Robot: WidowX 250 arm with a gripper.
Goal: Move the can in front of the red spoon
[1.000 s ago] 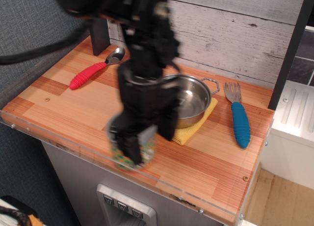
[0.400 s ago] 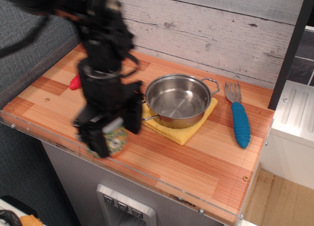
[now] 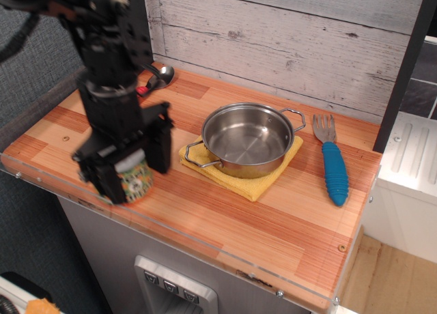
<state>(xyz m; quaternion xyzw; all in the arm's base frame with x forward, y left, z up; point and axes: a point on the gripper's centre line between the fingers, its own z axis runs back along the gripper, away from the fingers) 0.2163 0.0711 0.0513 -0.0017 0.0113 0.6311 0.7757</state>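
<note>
Black gripper (image 3: 130, 181) is clamped on the can (image 3: 134, 183), positioned over the wooden counter (image 3: 225, 218) near its front-left edge. Most of the red spoon (image 3: 156, 79) is hidden behind the arm; its silver bowl shows at the back wall. A steel pot (image 3: 247, 138) rests on a yellow cloth (image 3: 256, 186), right of the can.

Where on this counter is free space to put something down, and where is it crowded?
Bare wood lies along the front edge of the counter, from the can in the gripper to the right corner, and between the spoon and the pot. The strip between pot and fork is narrow. The left side is crowded.
</note>
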